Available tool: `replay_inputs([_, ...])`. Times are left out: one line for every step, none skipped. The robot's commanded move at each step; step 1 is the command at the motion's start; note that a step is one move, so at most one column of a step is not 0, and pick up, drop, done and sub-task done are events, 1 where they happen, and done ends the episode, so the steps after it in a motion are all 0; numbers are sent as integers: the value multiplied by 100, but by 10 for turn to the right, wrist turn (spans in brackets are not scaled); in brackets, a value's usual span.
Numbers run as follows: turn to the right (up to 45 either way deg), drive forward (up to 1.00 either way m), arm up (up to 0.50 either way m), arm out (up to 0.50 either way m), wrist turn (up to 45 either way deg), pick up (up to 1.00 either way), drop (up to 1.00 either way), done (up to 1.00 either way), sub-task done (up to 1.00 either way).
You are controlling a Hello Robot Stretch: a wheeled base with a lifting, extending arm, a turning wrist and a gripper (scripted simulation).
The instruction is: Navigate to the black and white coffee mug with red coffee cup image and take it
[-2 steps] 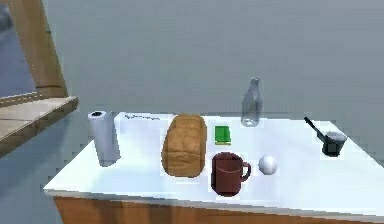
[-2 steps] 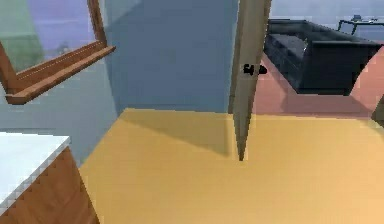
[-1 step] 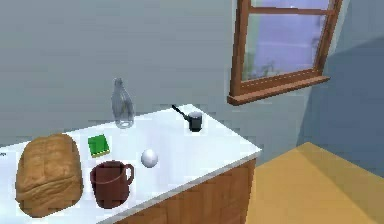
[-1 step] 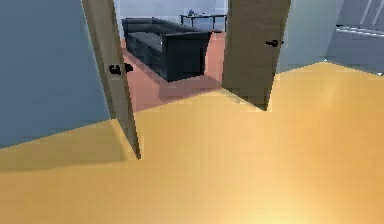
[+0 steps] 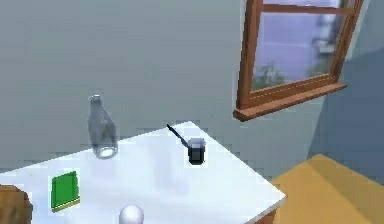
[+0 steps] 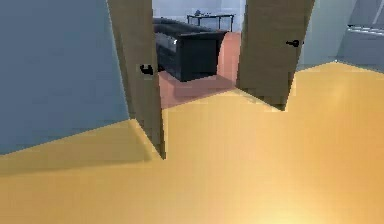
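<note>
- We see a small dark cup (image 5: 195,152) standing upright on the white worktop (image 5: 230,185), just right of the middle of the forward view, with a thin dark stick slanting up from it toward the view's left. We take it for the mug, though its black and white pattern and red image are too small to make out.
- A clear glass bottle (image 5: 98,125) stands well apart from the cup toward the forward view's left. A green sponge (image 5: 65,189) and a white ball (image 5: 131,214) lie nearer to us.
- The relation that matters is that the cup lies ahead of the base, not out to the side on which the arm reaches. The arm side view takes in bare orange floor (image 6: 250,170), a brown door (image 6: 135,70) and a dark sofa (image 6: 190,50) beyond the doorway, with no worktop.
- We judge that the base must come closer and turn until the worktop's edge lies along the arm's side, with the cup in line with the arm's reach.
- We cannot tell the gripper's state from these pictures.
- The bottle is far enough from the cup that we expect no trouble from it.
</note>
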Motion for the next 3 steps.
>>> replay_inputs([-450, 0, 0, 0, 0, 0, 0, 0, 0])
replay_inputs([-360, 0, 0, 0, 0, 0, 0, 0, 0])
replay_inputs([0, 0, 50, 0, 0, 0, 0, 0, 0])
